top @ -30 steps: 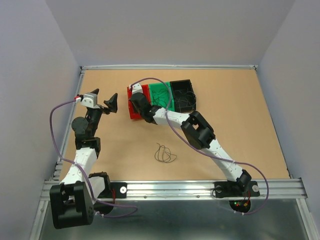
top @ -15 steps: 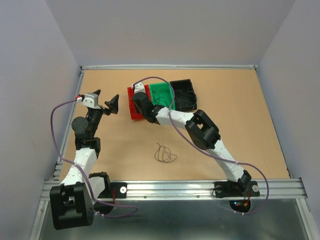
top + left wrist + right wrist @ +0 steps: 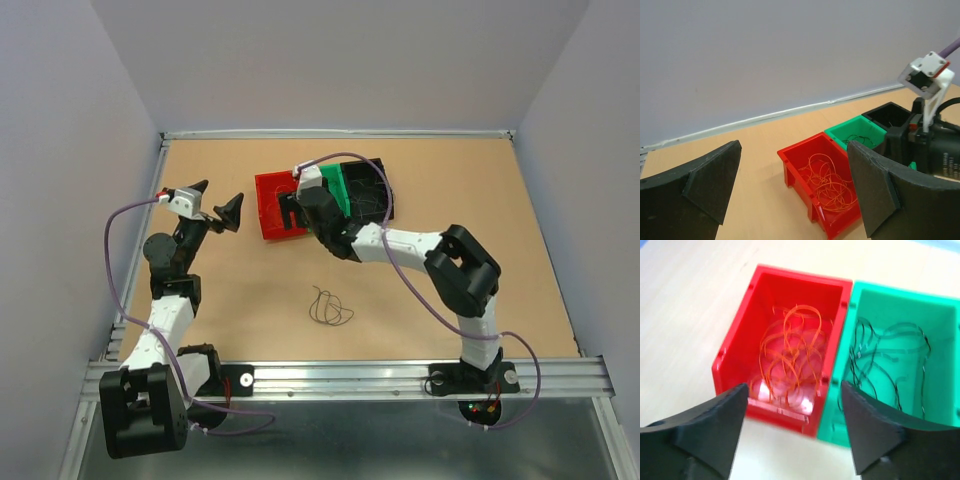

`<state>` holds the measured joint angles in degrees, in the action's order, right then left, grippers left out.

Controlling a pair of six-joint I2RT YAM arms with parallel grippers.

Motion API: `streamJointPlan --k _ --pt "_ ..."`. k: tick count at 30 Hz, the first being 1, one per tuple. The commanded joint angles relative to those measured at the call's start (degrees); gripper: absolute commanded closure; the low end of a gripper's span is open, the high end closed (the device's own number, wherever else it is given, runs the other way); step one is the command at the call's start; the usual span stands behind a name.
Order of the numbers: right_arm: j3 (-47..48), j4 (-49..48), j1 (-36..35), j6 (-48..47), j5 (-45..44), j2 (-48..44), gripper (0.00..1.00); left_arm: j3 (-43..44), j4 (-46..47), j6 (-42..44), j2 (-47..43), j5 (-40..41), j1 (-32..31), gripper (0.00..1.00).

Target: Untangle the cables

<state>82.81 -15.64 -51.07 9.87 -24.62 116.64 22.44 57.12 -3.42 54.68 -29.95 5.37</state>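
A small tangle of dark cables [image 3: 330, 308] lies loose on the table between the arms. Orange cables [image 3: 790, 352] are piled in the red bin [image 3: 735, 340], and dark cables [image 3: 885, 360] lie in the green bin [image 3: 900, 290] beside it. My right gripper [image 3: 795, 440] hovers open just above the near edge of these two bins, with nothing between its fingers. In the top view it [image 3: 297, 213] hangs over the red bin [image 3: 265, 185]. My left gripper [image 3: 220, 196] stands wide open and empty to the left of the bins, facing the orange cables [image 3: 832, 185].
A black bin [image 3: 375, 175] adjoins the green bin [image 3: 340, 190] on the right. The three bins sit in a row at the back middle of the table. A raised rail [image 3: 340, 133] borders the table's far edge, and grey walls close in both sides.
My right gripper has opened from shut and drawn back to the right from over the red bin, which now shows more fully. The left arm has barely moved.
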Motion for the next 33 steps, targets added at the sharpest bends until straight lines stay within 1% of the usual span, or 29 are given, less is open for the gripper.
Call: streamJointPlan --k 1,2,3,4,5,6,7,8,9,11,12,14,16,17,18,21,27,29,30,33 --pt "-7.9 -2.83 -0.26 0.41 2.03 -9.57 0.15 2.17 2.91 1.13 -0.53 -3.35 0.17 0.01" --pt "-9.49 -1.69 -0.35 0.59 3.43 -11.68 0.13 2.17 2.91 1.14 -0.71 -3.44 0.08 0.01" --pt "-12.98 1.37 -0.35 0.94 4.48 -15.27 0.07 2.17 2.99 1.31 -0.8 -3.79 0.08 0.01" --pt "-14.76 3.14 -0.26 1.29 5.8 -17.39 0.04 2.09 2.91 1.4 -0.89 -3.8 0.08 0.01" --pt "-16.52 4.9 -0.26 1.47 8.95 -19.15 0.02 2.09 2.91 1.4 -0.97 -3.97 0.08 0.01" --pt "-18.71 8.83 -0.35 1.64 11.07 -20.73 0.0 2.09 2.91 1.4 -1.06 -3.97 0.0 0.01" --pt "-21.86 10.87 -0.43 1.38 13.52 -24.06 0.0 2.09 2.91 1.49 -1.06 -4.23 0.08 0.01" --pt "-24.07 12.46 -0.44 1.12 18.07 -25.57 0.0 2.0 2.99 1.4 -0.97 -4.5 0.0 0.01" --pt "-28.44 13.52 -0.78 1.2 19.68 -27.59 0.0 2.0 2.99 1.4 -0.89 -4.76 0.0 0.01" --pt "-33.13 13.88 -1.57 1.29 22.15 -32.32 0.0 2.17 2.91 1.4 -0.54 -4.94 -0.01 0.01" --pt "-36.71 14.14 -2.45 1.21 22.77 -33.74 0.0 2.17 2.99 1.4 -0.45 -5.2 -0.18 0.01" --pt "-39.03 15.19 -3.77 1.73 21.99 -37.08 0.0 2.17 2.91 1.4 -0.45 -5.29 -0.09 0.01" --pt "-40.96 18.79 -5.88 3.66 19.54 -38.24 0.0 2.09 2.91 1.49 -0.53 -5.29 -0.27 0.01" --pt "-41.4 19.93 -6.67 4.54 19.52 -38.5 0.0 2.0 2.91 1.49 -0.53 -5.29 -0.18 0.01" --pt "-41.67 21.69 -8.42 5.42 17.35 -38.68 0.0 2.08 2.91 1.57 -0.71 -5.29 -0.27 0.01" --pt "-41.59 22.93 -12.28 6.92 14.7 -37.37 0.0 2.0 2.91 1.57 -0.54 -5.38 -0.36 0.01" --pt "-37.89 24.25 -14.41 7.09 12.67 -31.84 0.0 2.17 2.73 1.84 -0.36 -5.38 -0.36 0.01" --pt "-36.05 25.13 -14.76 6.74 13.19 -27.72 0.06 2.17 2.82 1.75 -0.36 -5.38 -0.36 0.01" --pt "-35.44 26.0 -15.11 6.48 13.98 -26.22 0.12 2.17 2.73 1.84 -0.36 -5.38 -0.36 0.01" --pt "-32.71 27.24 -15.73 5.78 14.08 -21.9 0.11 2.26 2.73 1.84 -0.18 -5.38 -0.36 0.01"
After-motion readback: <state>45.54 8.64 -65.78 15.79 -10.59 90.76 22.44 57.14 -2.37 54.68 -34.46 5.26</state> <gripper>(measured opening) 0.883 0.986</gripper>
